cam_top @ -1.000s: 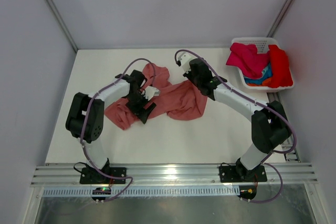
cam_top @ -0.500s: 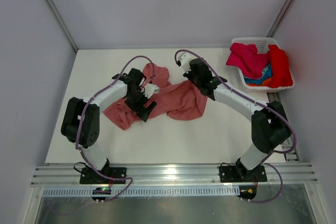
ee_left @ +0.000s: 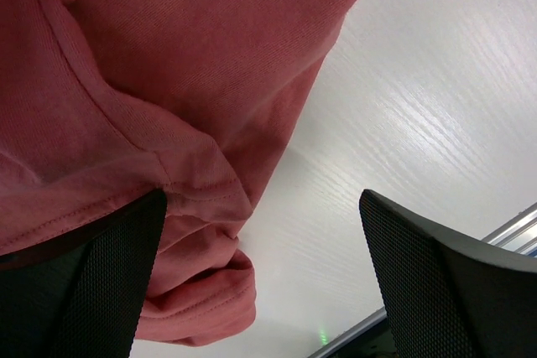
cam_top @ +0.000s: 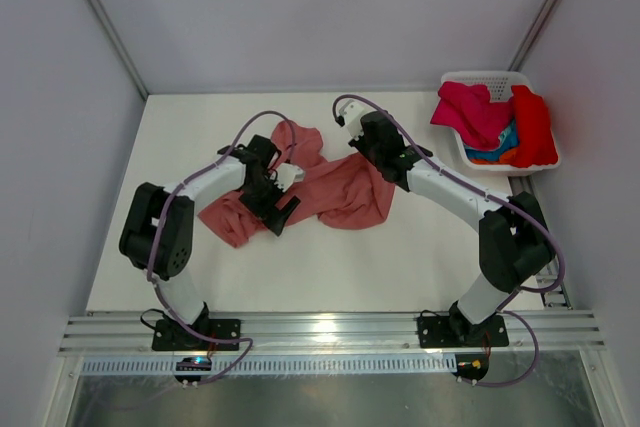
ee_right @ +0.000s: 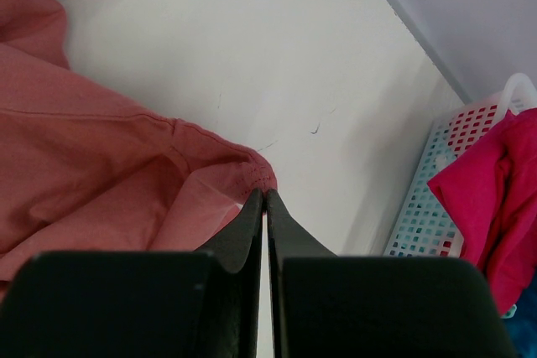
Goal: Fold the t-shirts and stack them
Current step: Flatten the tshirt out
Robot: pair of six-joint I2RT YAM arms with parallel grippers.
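Note:
A salmon t-shirt [cam_top: 335, 192] lies crumpled in the middle of the white table. My left gripper [cam_top: 278, 209] hovers open over its lower left part; in the left wrist view [ee_left: 264, 241] a folded hem [ee_left: 197, 291] lies by the left finger and bare table shows between the fingers. At the shirt's upper right corner my right gripper [cam_top: 372, 152] is shut on the hem, and the right wrist view shows its tips [ee_right: 265, 194] pinching that stitched corner [ee_right: 252, 175]. More t-shirts, magenta [cam_top: 470, 112], red [cam_top: 532, 127], blue and orange, fill the basket.
The white plastic basket [cam_top: 495, 77] stands at the back right corner, seen also in the right wrist view as a white lattice wall [ee_right: 432, 207]. Grey walls close in the table on three sides. A metal rail [cam_top: 330, 332] runs along the near edge.
My left gripper has opened wide and holds nothing now; its arm has shifted slightly. The right gripper has stayed shut on the hem, and the shirt has barely moved.

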